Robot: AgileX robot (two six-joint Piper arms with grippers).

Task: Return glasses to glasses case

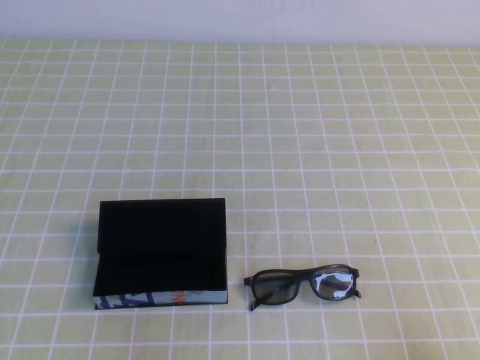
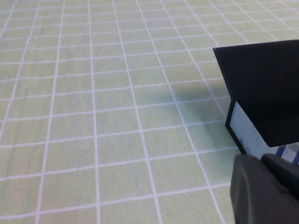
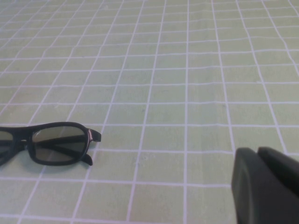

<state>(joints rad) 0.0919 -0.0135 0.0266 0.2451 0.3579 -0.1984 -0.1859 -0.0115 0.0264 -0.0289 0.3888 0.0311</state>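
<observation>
The glasses case (image 1: 161, 255) sits on the table (image 1: 315, 135) toward the robot's left with its lid tilted back, so the black-lined tray faces up and is ready to receive something. The glasses (image 1: 304, 285) lie just beside it on its right, folded and lenses upright, not yet touched, which suits a pick from that side. Neither arm shows in the high view. The left gripper (image 2: 266, 191) hangs low near the case's outer end, perhaps placed to steady it; the right gripper (image 3: 266, 184) waits near the glasses (image 3: 44, 144) but apart from them. Neither gripper's jaws are parted.
</observation>
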